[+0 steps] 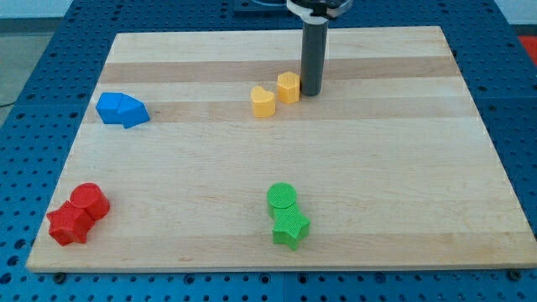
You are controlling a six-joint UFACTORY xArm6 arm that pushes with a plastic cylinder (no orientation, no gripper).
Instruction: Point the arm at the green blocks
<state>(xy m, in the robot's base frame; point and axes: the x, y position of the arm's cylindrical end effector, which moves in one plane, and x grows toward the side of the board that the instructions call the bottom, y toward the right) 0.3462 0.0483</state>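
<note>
The upper part of my rod (312, 33) is cut off at the frame's top centre; the blue blocks' (122, 110) shapes are unclear.

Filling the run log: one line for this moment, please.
tip: beside yellow blocks, view's top | green blocks: view's bottom, untouched | pointing: not yet done

I see a desk (377, 168) of pale, smooth, matt wood; the green blocks (287, 215) look like ridged matt plastic.
</note>
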